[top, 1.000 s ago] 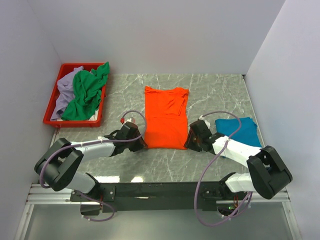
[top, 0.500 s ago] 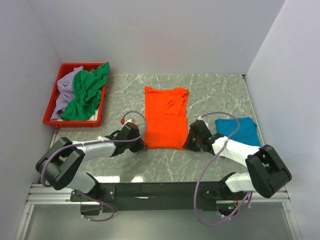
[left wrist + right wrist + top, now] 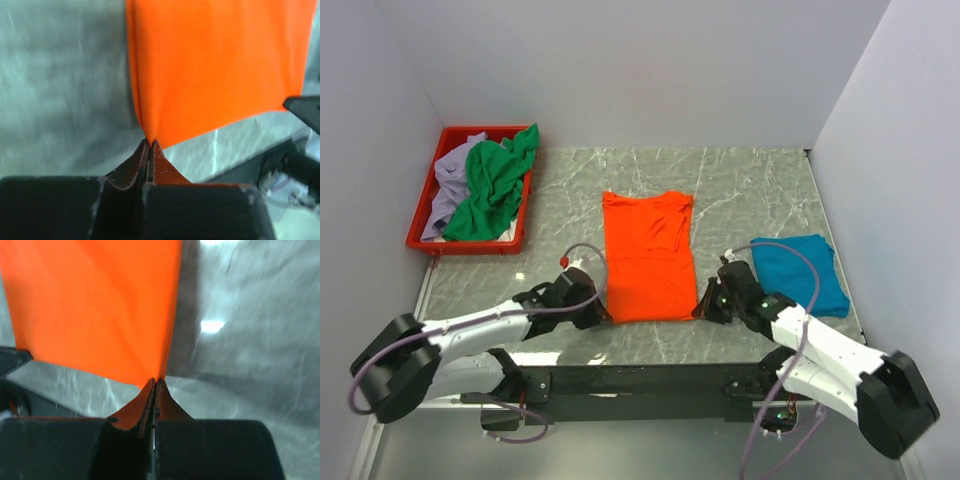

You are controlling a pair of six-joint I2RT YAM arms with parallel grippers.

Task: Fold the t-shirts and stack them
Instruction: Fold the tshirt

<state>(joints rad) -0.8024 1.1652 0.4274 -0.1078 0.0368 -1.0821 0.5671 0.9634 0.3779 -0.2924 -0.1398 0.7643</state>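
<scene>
The orange t-shirt (image 3: 648, 255) lies lengthwise on the marble table, sides folded in. My left gripper (image 3: 599, 312) is shut on its near left corner (image 3: 150, 131). My right gripper (image 3: 701, 309) is shut on its near right corner (image 3: 156, 371). Both corners are pinched between the fingertips just above the table. The teal blue t-shirt (image 3: 800, 268) lies folded at the right. The green t-shirt (image 3: 495, 185) and the pale lavender t-shirt (image 3: 450, 185) lie crumpled in the red tray (image 3: 423, 200) at the back left.
White walls close in the table at the back and both sides. The metal rail with the arm bases (image 3: 640, 380) runs along the near edge. Bare marble lies between the tray and the orange shirt.
Both grippers have pulled the orange t-shirt's near corners toward the near edge, and the whole shirt has slid that way. Both arms have drawn back.
</scene>
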